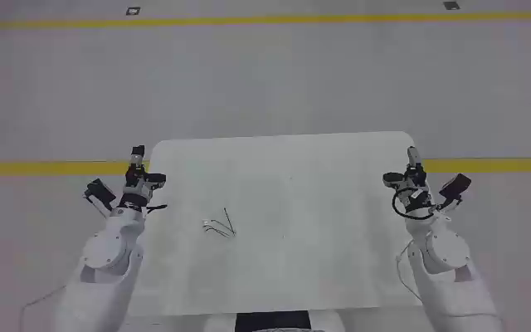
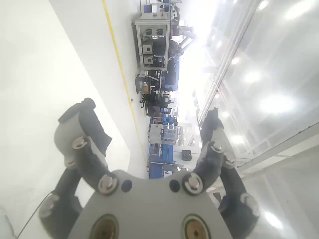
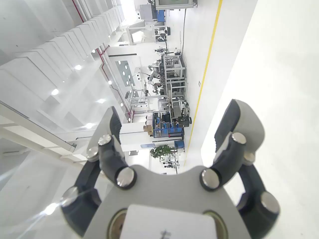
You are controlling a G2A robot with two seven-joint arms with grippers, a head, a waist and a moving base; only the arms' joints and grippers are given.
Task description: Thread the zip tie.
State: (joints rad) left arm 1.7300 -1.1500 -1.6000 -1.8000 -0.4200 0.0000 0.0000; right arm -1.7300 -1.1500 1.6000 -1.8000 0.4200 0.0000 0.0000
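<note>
Both spread wide, left tool (image 2: 149, 115) and right tool (image 3: 172, 115) flank the worktop (image 1: 332, 183); the zip tie (image 1: 221, 225) looks light, thin, springy, so pinch near its tail.

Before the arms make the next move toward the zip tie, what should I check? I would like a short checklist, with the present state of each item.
1. The left gripper is open and empty: ok.
2. The right gripper is open and empty: ok.
3. The zip tie lies flat on the table, and no gripper touches it: ok.
4. Each gripper is at its own side edge of the table, well apart from the zip tie: ok.
5. Which end is the head and which is the tail: cannot tell, as it is too thin in the top view.
6. Whether there is one tie or several lying together: cannot tell.
</note>
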